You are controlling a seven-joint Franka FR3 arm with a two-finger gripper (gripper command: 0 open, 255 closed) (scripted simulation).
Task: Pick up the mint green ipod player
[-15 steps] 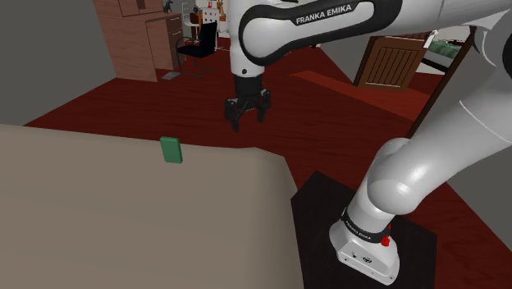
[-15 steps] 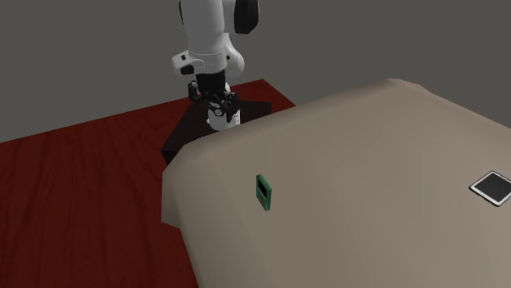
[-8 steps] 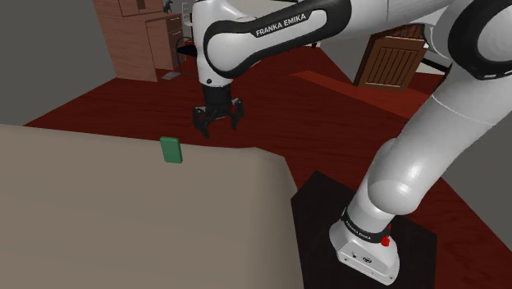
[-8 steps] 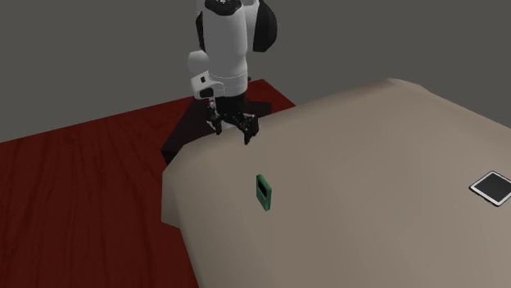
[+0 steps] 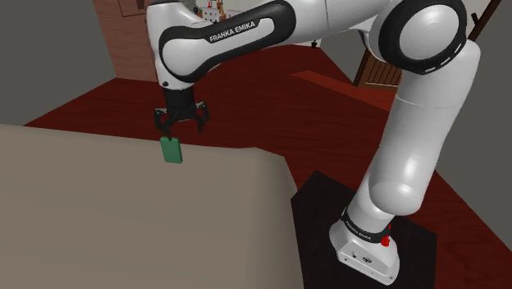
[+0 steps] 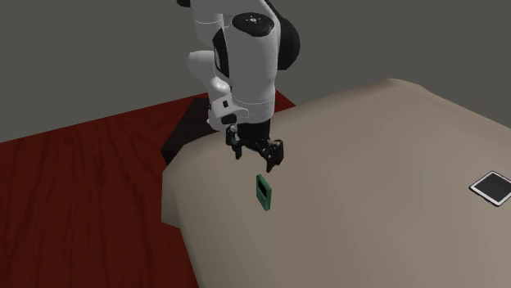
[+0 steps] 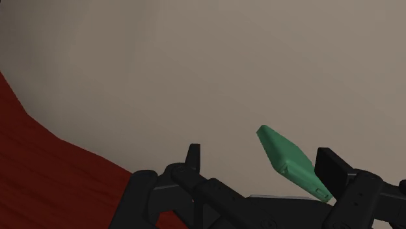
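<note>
1. Green iPod player (image 5: 171,150) stood upright on its narrow edge on the beige worktop (image 5: 90,213), and the worktop's rim ran close by it.
2. Gripper (image 6: 262,162) hung just above the iPod without contact. The fingers (image 7: 333,169) were apart and held nothing.
3. In the wrist view the iPod sat between the fingers but off-centre, crowding one of them. It also ran at a slant to the line between them.
4. My read is that it needed centring first. Otherwise that finger would likely land on the top edge and knock it flat.
5. Next, yaw the wrist so the fingers close across the slab's thin dimension, onto the two broad faces.
6. A thin slab on edge probably topples at a nudge, so descend straight and slow.
7. Get the fingers well down the faces, stop short of the worktop, close, then lift vertically.
8. A flat white-framed device (image 6: 494,187) lay well apart from the iPod, so there was no clearance concern.
</note>
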